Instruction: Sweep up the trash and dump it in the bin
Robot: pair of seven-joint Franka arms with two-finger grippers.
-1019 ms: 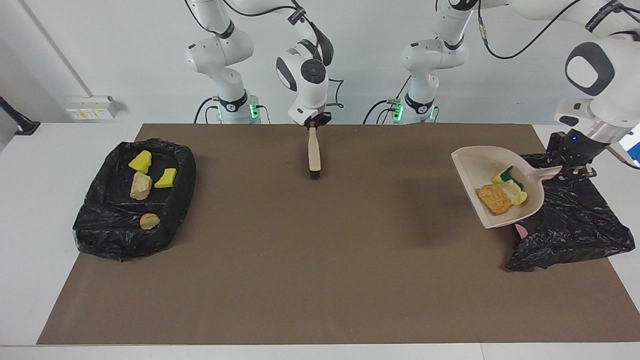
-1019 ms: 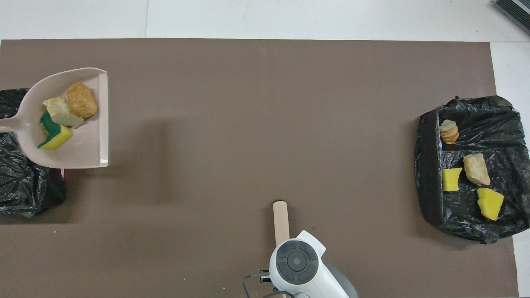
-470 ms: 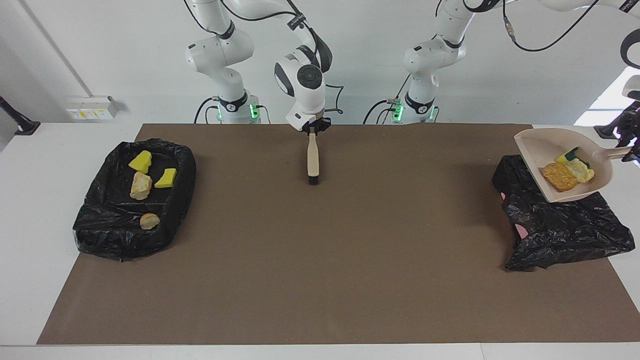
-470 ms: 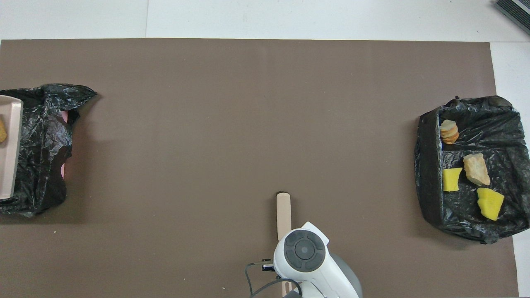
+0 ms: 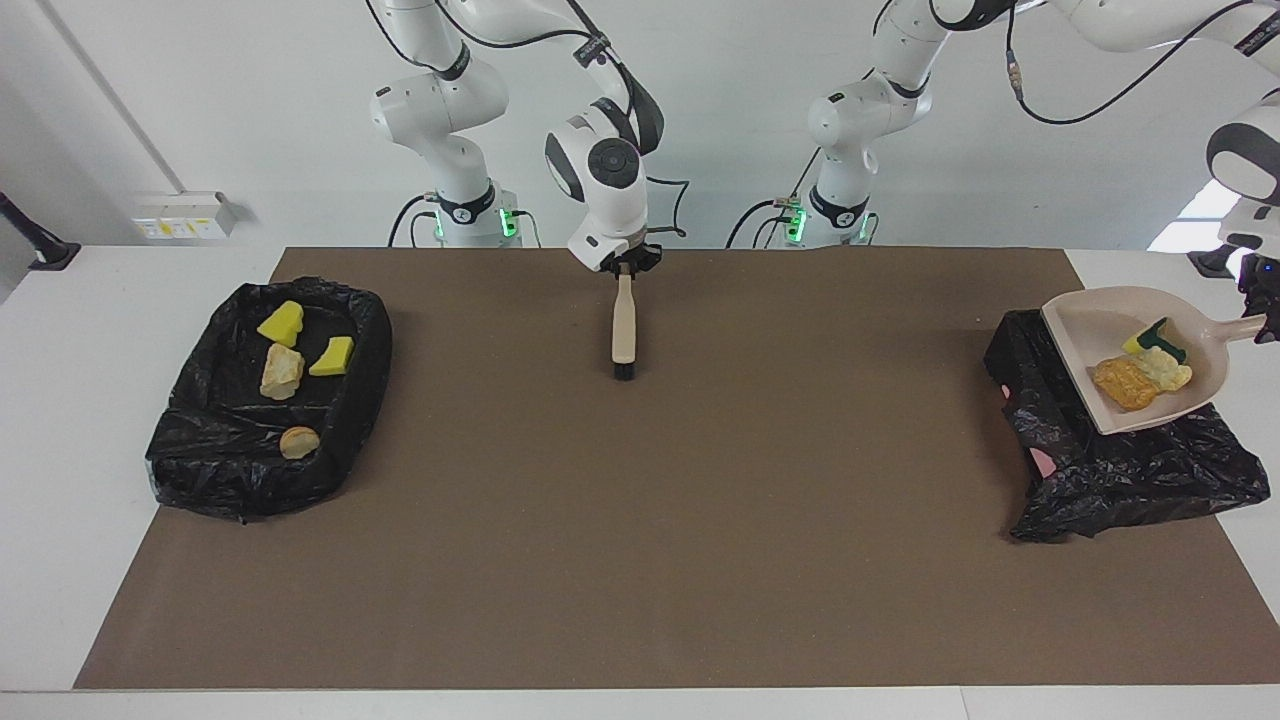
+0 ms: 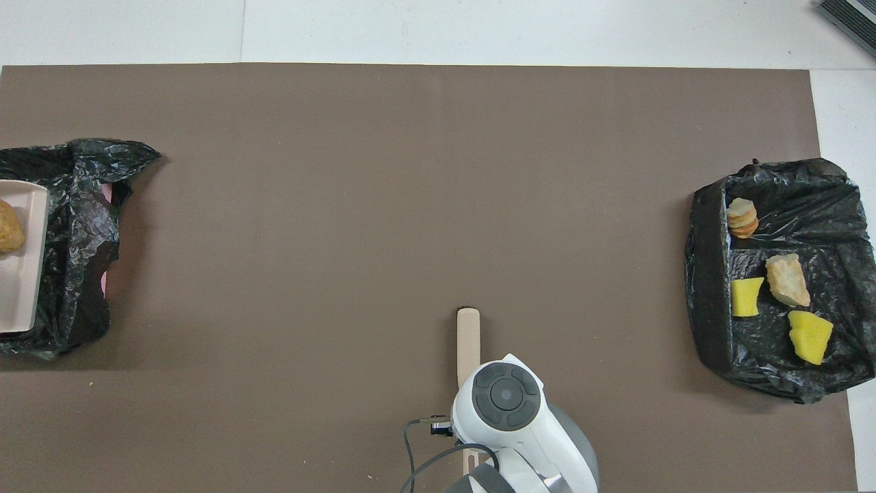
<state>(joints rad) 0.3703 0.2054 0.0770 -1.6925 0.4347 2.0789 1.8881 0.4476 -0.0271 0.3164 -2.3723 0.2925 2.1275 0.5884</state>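
The left gripper (image 5: 1262, 325), at the right edge of the facing view, had its jaws closed on the handle of the beige dustpan (image 5: 1085, 330). The dustpan hung in the air right over the black bag bin (image 5: 1120, 465) at the left arm's end of the table (image 5: 640, 560). Three bits of trash lay in the pan: an orange-brown lump (image 5: 1122, 383), a pale lump (image 5: 1165, 368) and a yellow sponge with a green side (image 5: 1150, 340). They sat low in the pan, close to the handle, while the pan's open mouth pointed to the left and slightly down in the frame. So I think the pan had to tip its mouth downward for the trash to slide off into the bag below.

The right gripper (image 5: 624, 268), in the top middle, waited with its jaws shut on the brush (image 5: 624, 325), which pointed down toward the brown mat. In the middle left of the frame, another black bag tray (image 5: 200, 470) held more scraps.
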